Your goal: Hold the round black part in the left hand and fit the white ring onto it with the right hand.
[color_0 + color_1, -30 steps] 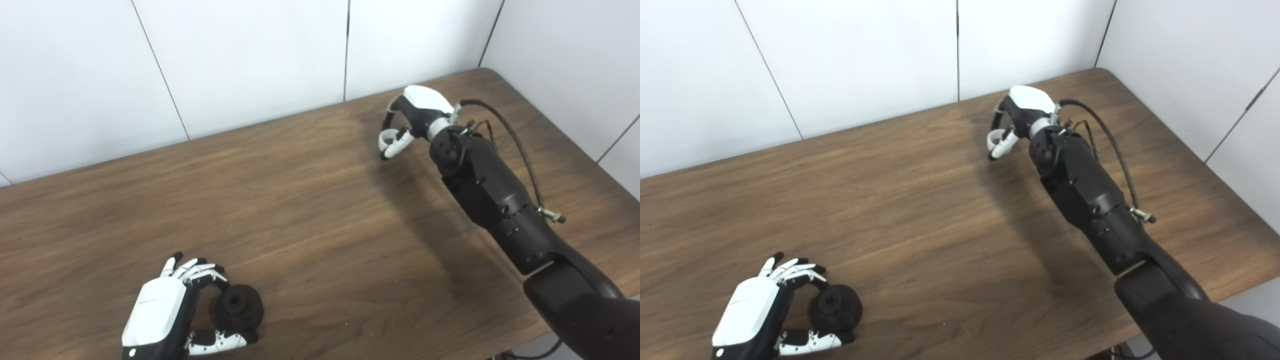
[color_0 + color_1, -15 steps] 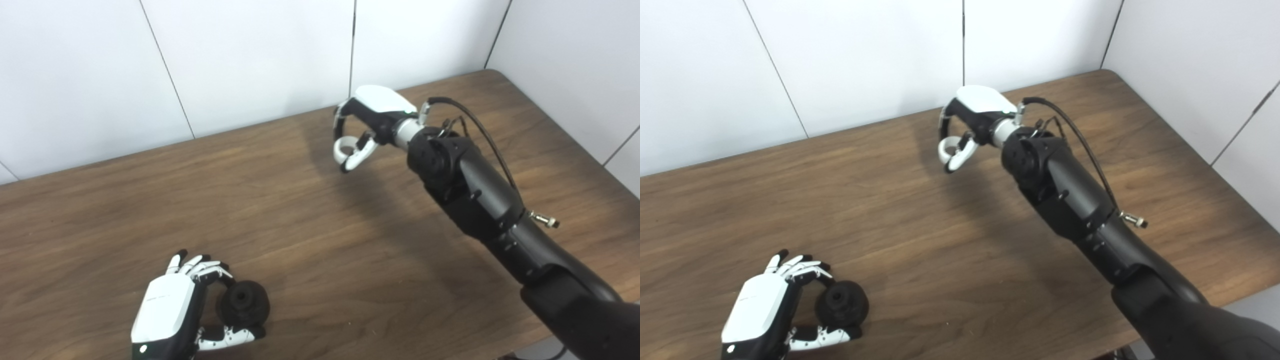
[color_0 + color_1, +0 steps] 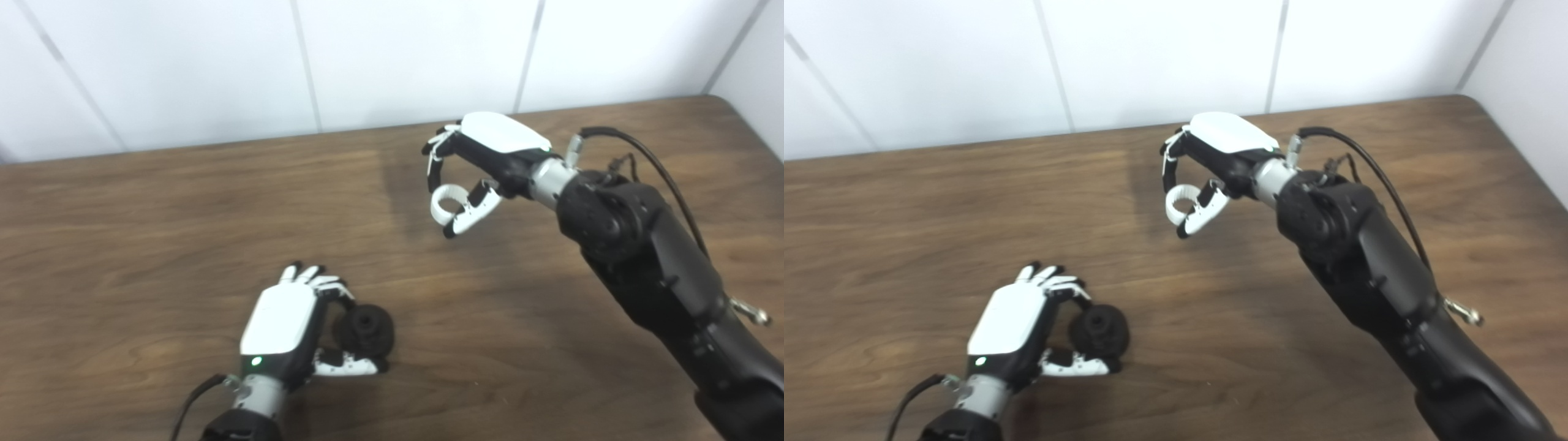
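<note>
Both hands grip: left hand (image 3: 288, 324) clasps black part (image 3: 367, 331), hole upward; right hand (image 3: 484, 153) pinches white ring (image 3: 446, 202)

both hands wore glossy white back shells over black frames, the left hand (image 3: 282, 324) showing a small green light near its wrist. the fingers (image 3: 312, 282) were white with black tips. the right hand (image 3: 484, 153) joined a silver cuff, a bulky black forearm and a looping black cable (image 3: 643, 153).

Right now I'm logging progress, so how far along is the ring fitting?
Both pickups look done: the left hand grips the round black part low by the table, and the right hand holds the white ring aloft. Still left: bringing them together and seating the ring.
</note>
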`<action>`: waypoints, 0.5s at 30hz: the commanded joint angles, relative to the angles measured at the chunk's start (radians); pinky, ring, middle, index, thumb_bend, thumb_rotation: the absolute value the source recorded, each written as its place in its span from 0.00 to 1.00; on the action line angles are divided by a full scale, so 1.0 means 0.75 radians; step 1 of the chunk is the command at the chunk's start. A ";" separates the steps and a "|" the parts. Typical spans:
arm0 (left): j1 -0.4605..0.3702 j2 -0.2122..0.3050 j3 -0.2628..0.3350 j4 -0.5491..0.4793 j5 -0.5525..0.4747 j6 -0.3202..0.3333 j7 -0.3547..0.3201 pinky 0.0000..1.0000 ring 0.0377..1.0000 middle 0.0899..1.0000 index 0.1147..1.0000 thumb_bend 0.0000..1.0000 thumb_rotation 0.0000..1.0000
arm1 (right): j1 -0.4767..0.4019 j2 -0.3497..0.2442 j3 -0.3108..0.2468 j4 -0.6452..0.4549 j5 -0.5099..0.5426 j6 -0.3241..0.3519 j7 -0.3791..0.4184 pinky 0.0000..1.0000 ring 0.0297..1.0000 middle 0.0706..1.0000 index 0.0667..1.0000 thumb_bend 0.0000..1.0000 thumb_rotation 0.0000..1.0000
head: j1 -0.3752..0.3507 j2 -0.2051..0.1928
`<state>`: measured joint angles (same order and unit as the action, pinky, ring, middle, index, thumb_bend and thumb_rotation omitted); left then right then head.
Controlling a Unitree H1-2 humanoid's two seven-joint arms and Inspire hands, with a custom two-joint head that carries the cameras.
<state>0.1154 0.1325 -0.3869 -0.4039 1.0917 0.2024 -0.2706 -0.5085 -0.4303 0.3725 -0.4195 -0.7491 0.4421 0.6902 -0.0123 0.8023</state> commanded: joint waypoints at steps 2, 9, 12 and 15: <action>0.010 -0.013 -0.038 0.037 0.017 0.008 -0.054 1.00 0.91 0.76 0.41 0.52 0.05 | -0.030 -0.007 -0.005 -0.070 0.016 -0.044 0.015 1.00 0.94 0.84 0.45 0.52 0.14 | 0.034 0.006; 0.007 -0.026 -0.053 0.036 0.044 0.029 -0.056 1.00 0.91 0.75 0.41 0.53 0.05 | 0.007 0.012 0.028 -0.112 0.010 -0.071 0.035 1.00 0.94 0.83 0.45 0.52 0.14 | 0.073 0.016; 0.005 -0.033 -0.052 0.032 0.049 0.038 -0.064 1.00 0.91 0.76 0.41 0.53 0.05 | 0.014 0.018 0.039 -0.134 0.012 -0.069 0.050 1.00 0.94 0.83 0.45 0.52 0.14 | 0.080 0.022; 0.004 -0.039 -0.053 0.027 0.051 0.041 -0.072 1.00 0.91 0.76 0.41 0.53 0.05 | 0.018 0.027 0.054 -0.167 0.007 -0.061 0.080 1.00 0.94 0.84 0.45 0.52 0.14 | 0.085 0.030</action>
<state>0.1112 0.1058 -0.4061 -0.4034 1.1268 0.2284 -0.2763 -0.4621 -0.4157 0.4209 -0.5065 -0.7338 0.4182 0.7521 0.0506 0.8237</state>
